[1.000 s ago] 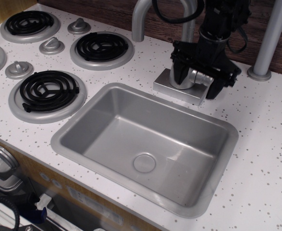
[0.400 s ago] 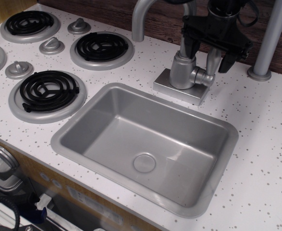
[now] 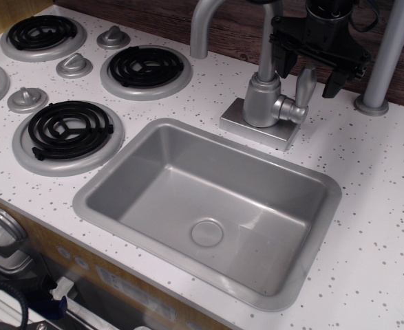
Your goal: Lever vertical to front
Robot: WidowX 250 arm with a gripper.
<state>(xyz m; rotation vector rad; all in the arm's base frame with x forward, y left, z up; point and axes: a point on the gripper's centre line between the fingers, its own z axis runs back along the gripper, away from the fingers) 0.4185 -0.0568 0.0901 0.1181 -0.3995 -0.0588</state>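
Observation:
The lever (image 3: 304, 85) is a small silver-grey paddle on the right side of the faucet body (image 3: 261, 100). It stands upright, joined to the body by a short stub. My black gripper (image 3: 309, 70) hangs over it from above, fingers spread open. One finger is at the left near the spout pipe, the other (image 3: 334, 81) at the right. The lever's tip sits between them, with a gap to the right finger; nothing is gripped.
The faucet's base plate (image 3: 257, 129) sits behind the grey sink basin (image 3: 208, 206). The curved spout pipe (image 3: 205, 20) rises at the back. A grey post (image 3: 384, 62) stands at the right. Black stove burners (image 3: 69, 127) and grey knobs (image 3: 73, 66) lie left.
My gripper has risen from around the faucet body and stub to the lever's tip and shifted slightly right. The lever now shows upright.

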